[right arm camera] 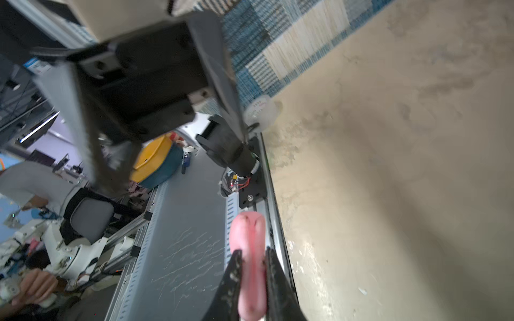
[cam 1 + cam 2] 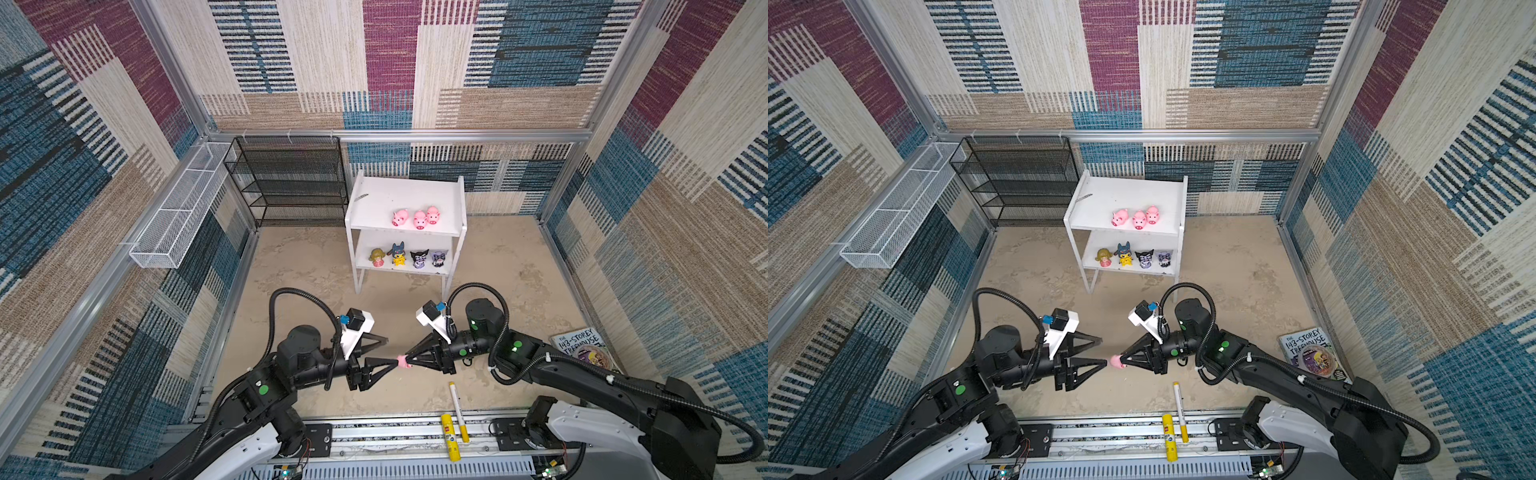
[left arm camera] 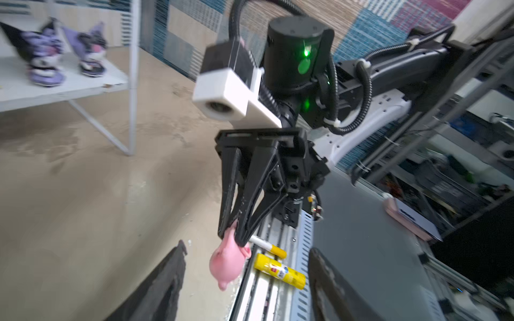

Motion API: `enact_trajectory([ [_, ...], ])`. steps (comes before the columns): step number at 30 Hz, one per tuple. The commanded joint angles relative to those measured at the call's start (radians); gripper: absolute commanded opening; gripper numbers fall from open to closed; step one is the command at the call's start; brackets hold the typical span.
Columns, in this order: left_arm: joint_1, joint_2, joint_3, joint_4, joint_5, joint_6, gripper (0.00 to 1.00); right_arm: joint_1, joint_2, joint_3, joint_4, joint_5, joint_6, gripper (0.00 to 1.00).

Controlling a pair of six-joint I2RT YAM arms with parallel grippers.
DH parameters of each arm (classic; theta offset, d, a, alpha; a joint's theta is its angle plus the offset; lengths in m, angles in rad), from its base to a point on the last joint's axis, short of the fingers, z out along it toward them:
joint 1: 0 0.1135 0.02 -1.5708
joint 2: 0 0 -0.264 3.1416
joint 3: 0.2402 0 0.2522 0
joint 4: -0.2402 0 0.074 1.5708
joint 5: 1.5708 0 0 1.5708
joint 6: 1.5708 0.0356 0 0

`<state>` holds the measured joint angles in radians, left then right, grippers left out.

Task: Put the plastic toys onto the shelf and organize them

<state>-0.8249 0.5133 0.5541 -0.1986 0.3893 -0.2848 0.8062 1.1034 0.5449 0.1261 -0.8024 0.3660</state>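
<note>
One pink pig [image 2: 401, 361] was pinched by the right gripper [image 2: 409, 360]; the left gripper [image 2: 392, 350] was found spread beside it.

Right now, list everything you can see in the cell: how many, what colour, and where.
shelf: one, white, back middle of the floor.
shelved pigs: three, pink, top board.
blond doll: one, pink dress, lower board, leftmost.
yellow figure: one, blue hood, lower board, beside the doll.
big-eared figures: two, black and purple, lower board, right.
held pig: one, pink, between the grippers.
mesh rack: one, black, left of the shelf.
wire basket: one, white, along the left wall.
marker: one, white with yellow cap, front floor edge.
tube: one, yellow, front rail.
book: one, pale cover, front right corner.
left gripper: one, black, open beside the held pig.
right gripper: one, black, shut on the held pig.
</note>
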Motion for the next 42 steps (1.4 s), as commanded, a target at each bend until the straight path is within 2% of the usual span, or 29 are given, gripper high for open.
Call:
enact_trajectory([
  [1, -0.001, -0.12, -0.03, -0.127, -0.344, -0.019, 0.75, -0.003, 0.077, -0.058, 0.108, 0.128, 0.198, 0.17],
  [3, -0.001, -0.177, -0.045, -0.139, -0.402, -0.024, 0.76, -0.002, 0.134, -0.101, 0.19, 0.168, 0.24, 0.17],
  [6, -0.001, -0.202, -0.059, -0.118, -0.401, -0.024, 0.78, -0.001, 0.221, -0.116, 0.262, 0.213, 0.244, 0.18],
  [10, -0.001, -0.144, -0.047, -0.103, -0.368, -0.014, 0.78, 0.006, 0.374, -0.079, 0.283, 0.222, 0.226, 0.17],
  [16, 0.0, -0.088, -0.038, -0.079, -0.323, -0.005, 0.78, 0.008, 0.495, -0.048, 0.274, 0.275, 0.226, 0.17],
  [27, -0.002, -0.09, -0.037, -0.083, -0.313, -0.007, 0.78, 0.0, 0.527, -0.013, 0.21, 0.437, 0.199, 0.28],
  [36, -0.001, -0.069, -0.045, -0.072, -0.299, -0.011, 0.78, -0.028, 0.503, 0.01, 0.172, 0.5, 0.182, 0.34],
  [42, -0.001, -0.009, -0.091, -0.092, -0.384, -0.088, 0.77, -0.034, 0.49, 0.021, 0.142, 0.497, 0.124, 0.37],
])
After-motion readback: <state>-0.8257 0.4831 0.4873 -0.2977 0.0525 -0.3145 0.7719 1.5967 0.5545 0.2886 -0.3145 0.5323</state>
